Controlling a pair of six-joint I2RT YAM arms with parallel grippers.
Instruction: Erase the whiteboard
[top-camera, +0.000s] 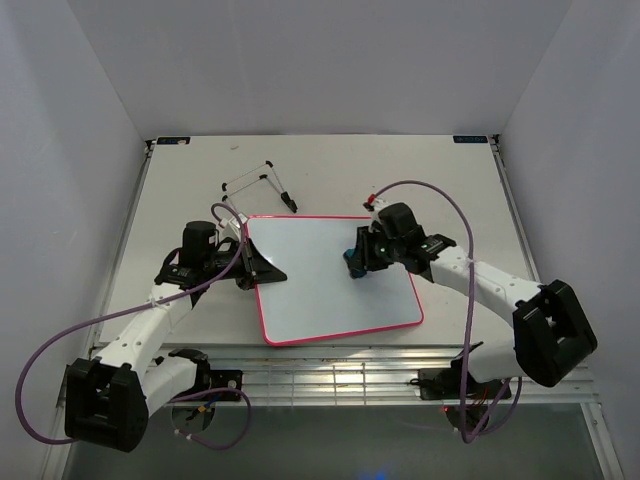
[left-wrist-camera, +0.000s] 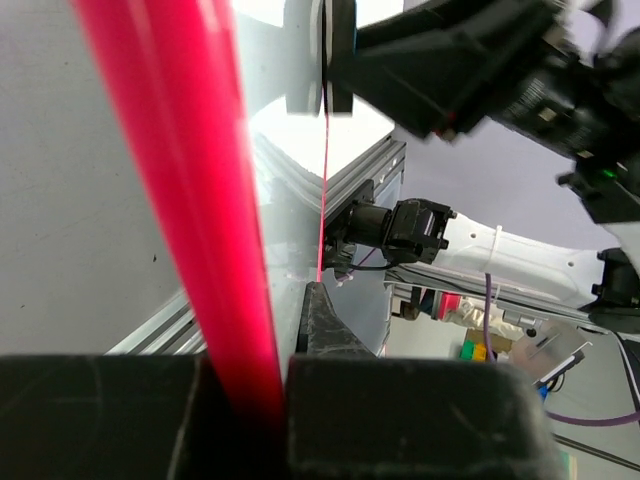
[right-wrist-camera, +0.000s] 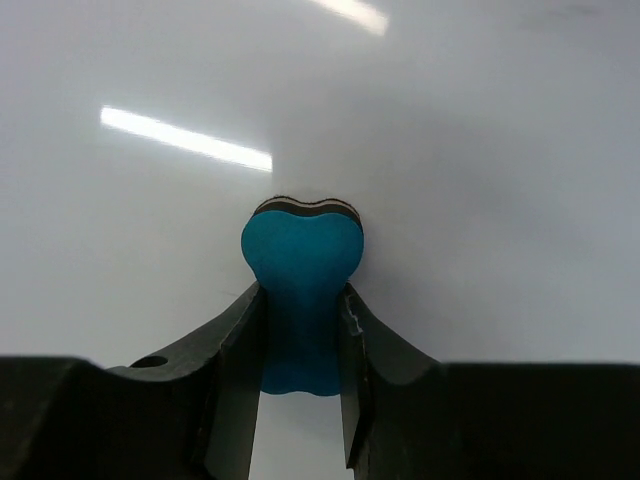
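Note:
The whiteboard (top-camera: 320, 290), white with a thin pink-red frame, lies flat mid-table and shows no writing. My left gripper (top-camera: 262, 268) is shut on its left edge; in the left wrist view the red frame (left-wrist-camera: 190, 200) runs between the black fingers (left-wrist-camera: 330, 330). My right gripper (top-camera: 356, 265) is shut on a small blue bone-shaped eraser (right-wrist-camera: 300, 295) and presses it onto the board's upper right area. The right wrist view shows bare white board surface (right-wrist-camera: 480, 200) all round the eraser.
A small black-and-white wire stand (top-camera: 258, 186) lies on the table behind the board. Purple cables loop from both arms (top-camera: 430, 190). The table's metal front rail (top-camera: 330, 375) runs below the board.

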